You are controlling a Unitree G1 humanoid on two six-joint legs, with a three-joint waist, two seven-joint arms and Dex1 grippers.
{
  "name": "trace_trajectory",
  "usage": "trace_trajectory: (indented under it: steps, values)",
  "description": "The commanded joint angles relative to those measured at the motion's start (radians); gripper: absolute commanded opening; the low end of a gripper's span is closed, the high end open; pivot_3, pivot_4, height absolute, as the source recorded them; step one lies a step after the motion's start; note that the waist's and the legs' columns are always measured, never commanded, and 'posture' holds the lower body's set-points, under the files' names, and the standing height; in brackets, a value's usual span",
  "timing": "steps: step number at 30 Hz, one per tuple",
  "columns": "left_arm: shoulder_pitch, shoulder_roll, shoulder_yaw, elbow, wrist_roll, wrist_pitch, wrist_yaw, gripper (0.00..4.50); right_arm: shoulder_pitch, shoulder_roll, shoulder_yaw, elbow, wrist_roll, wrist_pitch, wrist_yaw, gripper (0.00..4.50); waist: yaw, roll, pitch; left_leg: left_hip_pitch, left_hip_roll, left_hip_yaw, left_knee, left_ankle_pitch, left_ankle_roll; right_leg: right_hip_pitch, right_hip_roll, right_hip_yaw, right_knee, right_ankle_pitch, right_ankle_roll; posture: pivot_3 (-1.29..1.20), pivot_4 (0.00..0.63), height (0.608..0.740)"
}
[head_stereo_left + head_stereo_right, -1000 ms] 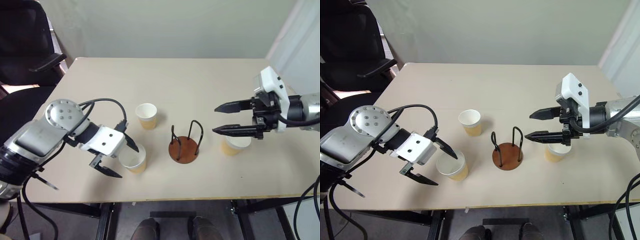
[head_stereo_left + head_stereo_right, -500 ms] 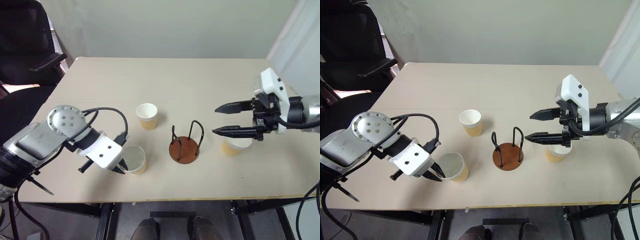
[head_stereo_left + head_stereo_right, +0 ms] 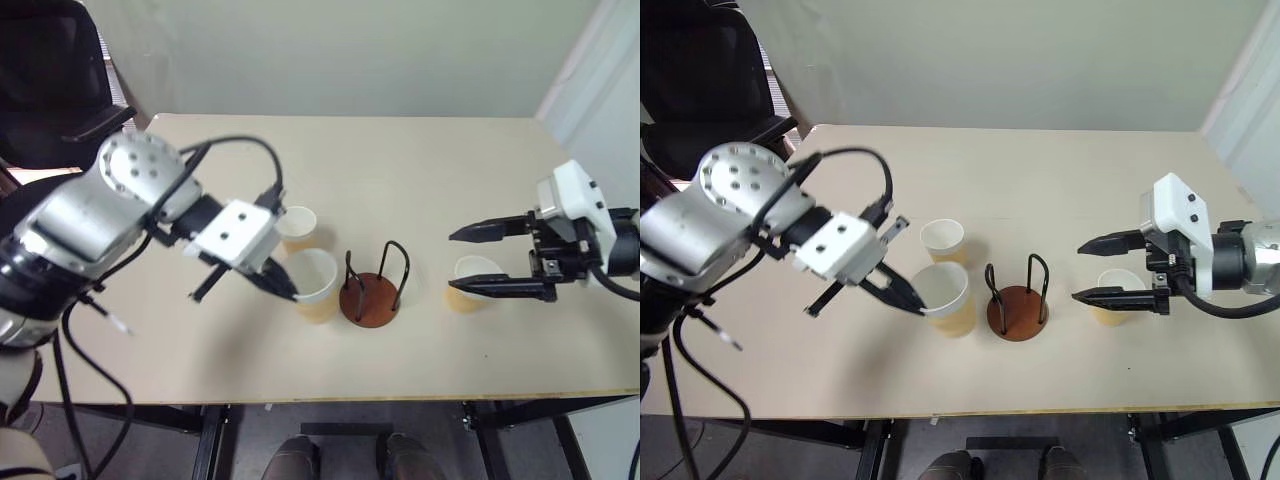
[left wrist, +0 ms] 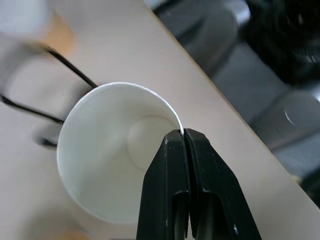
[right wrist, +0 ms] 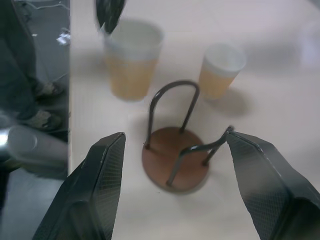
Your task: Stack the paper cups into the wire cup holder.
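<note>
Paper cup (image 3: 943, 297) pinched by its rim in the closed left gripper (image 3: 912, 303), carried just beside the wire cup holder (image 3: 1017, 302), likely for dropping in; right gripper (image 3: 1092, 268) gapes empty above another cup (image 3: 1112, 297).

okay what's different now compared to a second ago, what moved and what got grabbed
The left gripper went from open beside the nearest paper cup to shut on its rim, and has lifted it and carried it toward the wire cup holder. The right gripper drew back a little from over the right-hand cup, jaws still open. That cup, the far cup and the holder stayed put.
</note>
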Motion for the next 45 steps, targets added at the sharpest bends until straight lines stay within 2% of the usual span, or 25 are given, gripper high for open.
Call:
trace_trajectory:
  steps: [1, 4, 11, 19, 26, 35, 39, 45]
  values:
    - [-0.096, -0.033, -0.042, 0.068, -0.044, -0.008, -0.033, 0.03, -0.014, -0.058, -0.087, 0.01, 0.065, 0.045, 0.024, 3.32, -0.001, 0.0, 0.0, 0.0, 0.0, 0.0, -0.001, 0.0, -0.001, 0.0, 0.0, 0.0, -0.001, 0.0, 0.0, 0.0, 0.15, 0.74]
    - [-0.179, -0.087, -0.1, 0.148, -0.055, -0.055, -0.033, 0.03, -0.002, -0.091, -0.115, 0.015, 0.077, 0.072, 0.016, 3.32, 0.0, 0.0, 0.0, 0.0, 0.0, 0.0, 0.0, 0.0, -0.001, 0.001, 0.0, 0.0, -0.001, 0.0, 0.002, 0.0, 0.15, 0.74]
    - [-0.328, -0.218, -0.19, 0.33, -0.12, -0.123, -0.033, 0.03, 0.066, -0.087, -0.209, -0.047, 0.128, 0.129, -0.047, 3.32, 0.007, 0.0, 0.0, -0.001, 0.0, 0.0, 0.0, 0.0, 0.0, 0.001, 0.0, 0.0, -0.001, 0.0, 0.006, 0.0, 0.15, 0.74]
    - [-0.399, -0.177, -0.251, 0.311, -0.269, -0.079, -0.033, 0.03, 0.145, -0.101, -0.339, -0.094, 0.203, 0.21, -0.09, 3.32, 0.008, 0.0, 0.0, -0.002, -0.001, 0.002, 0.001, -0.003, 0.0, 0.001, -0.001, 0.002, -0.002, -0.004, 0.013, 0.0, 0.15, 0.74]
    - [-0.407, -0.25, -0.315, 0.449, -0.149, -0.2, -0.033, 0.03, 0.163, -0.103, -0.346, -0.098, 0.216, 0.202, -0.116, 3.32, 0.019, 0.0, 0.0, -0.002, -0.003, 0.002, 0.003, -0.005, 0.002, 0.002, -0.002, 0.001, -0.002, -0.006, 0.015, 0.0, 0.15, 0.74]
    - [-0.481, -0.354, -0.293, 0.53, -0.213, -0.165, -0.033, 0.03, 0.218, -0.101, -0.406, -0.117, 0.224, 0.211, -0.121, 3.32, 0.025, 0.0, 0.001, -0.005, -0.006, 0.004, 0.007, -0.008, 0.007, 0.002, -0.006, -0.001, -0.003, -0.007, 0.019, 0.0, 0.15, 0.74]
    - [-0.503, -0.372, -0.296, 0.552, -0.231, -0.152, -0.033, 0.03, 0.247, -0.096, -0.431, -0.129, 0.23, 0.213, -0.13, 3.32, 0.022, 0.001, 0.001, -0.005, -0.007, 0.004, 0.008, -0.009, 0.008, 0.003, -0.008, 0.0, -0.003, -0.008, 0.02, 0.0, 0.15, 0.74]
    - [-0.493, -0.442, -0.354, 0.661, -0.119, -0.256, -0.033, 0.03, 0.273, -0.092, -0.446, -0.136, 0.238, 0.208, -0.145, 3.32, 0.023, 0.001, 0.001, -0.005, -0.007, 0.005, 0.012, -0.01, 0.009, 0.004, -0.008, 0.0, -0.002, -0.008, 0.022, 0.0, 0.15, 0.74]
